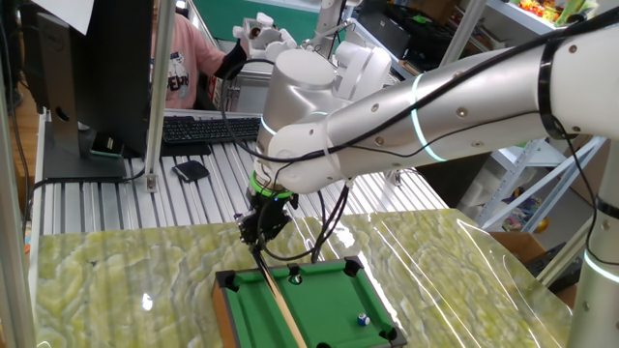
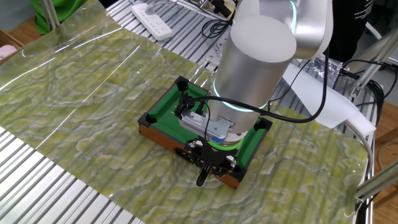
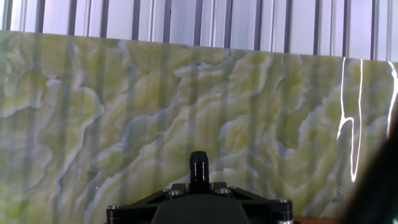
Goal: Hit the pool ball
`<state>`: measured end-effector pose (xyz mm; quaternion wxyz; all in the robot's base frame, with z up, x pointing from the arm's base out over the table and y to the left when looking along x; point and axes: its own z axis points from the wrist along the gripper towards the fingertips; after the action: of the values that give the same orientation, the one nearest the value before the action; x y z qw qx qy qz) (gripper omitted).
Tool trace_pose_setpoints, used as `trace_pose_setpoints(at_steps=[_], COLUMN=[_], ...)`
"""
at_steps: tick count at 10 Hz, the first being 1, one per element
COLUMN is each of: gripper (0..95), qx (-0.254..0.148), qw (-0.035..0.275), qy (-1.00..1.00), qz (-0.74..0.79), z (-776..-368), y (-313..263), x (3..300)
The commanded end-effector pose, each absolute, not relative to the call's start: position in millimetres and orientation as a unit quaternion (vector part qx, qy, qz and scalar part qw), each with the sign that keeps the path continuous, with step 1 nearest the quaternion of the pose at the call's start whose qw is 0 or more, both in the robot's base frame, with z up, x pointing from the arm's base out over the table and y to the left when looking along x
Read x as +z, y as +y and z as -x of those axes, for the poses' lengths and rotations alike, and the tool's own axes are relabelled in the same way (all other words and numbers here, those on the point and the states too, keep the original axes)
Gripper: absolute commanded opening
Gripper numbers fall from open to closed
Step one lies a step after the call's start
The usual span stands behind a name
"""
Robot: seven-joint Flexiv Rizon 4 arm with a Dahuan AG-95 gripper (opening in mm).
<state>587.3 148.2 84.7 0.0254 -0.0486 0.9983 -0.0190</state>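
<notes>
You have a slatted metal table (image 1: 97,208) with a green marbled mat (image 1: 126,280) spread on it. The mini pool table (image 2: 163,112) sits on that mat. Beyond the mat, a keyboard (image 1: 208,129) and a dark wallet (image 1: 191,171) rest on the slats.

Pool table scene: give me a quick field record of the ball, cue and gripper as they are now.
pool table: small, green felt, brown frame, on the marbled green mat
pool ball: blue with white, on the felt near one corner
dark ball: near the opposite rail
cue stick: wooden, slanting over the felt
gripper: pointing down at the table's end, cue's upper end at its fingers; grip unclear
</notes>
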Motion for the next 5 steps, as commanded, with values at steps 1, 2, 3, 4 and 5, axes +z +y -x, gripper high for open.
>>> trace_pose_setpoints(at_steps=[1, 2, 3, 4, 5], gripper=[0.0, 0.0, 0.0, 0.0, 0.0], qx=[-0.019, -0.019, -0.019, -0.019, -0.019], qw=[0.026, 0.027, 0.031, 0.032, 0.032], qy=[0.998, 0.998, 0.998, 0.998, 0.998], qz=[0.05, 0.051, 0.053, 0.054, 0.054], z=[-587.8, -587.9, -588.5, -589.3, -590.5], y=[148.4, 148.5, 148.4, 148.6, 149.0], x=[84.4, 84.5, 85.0, 86.0, 87.6])
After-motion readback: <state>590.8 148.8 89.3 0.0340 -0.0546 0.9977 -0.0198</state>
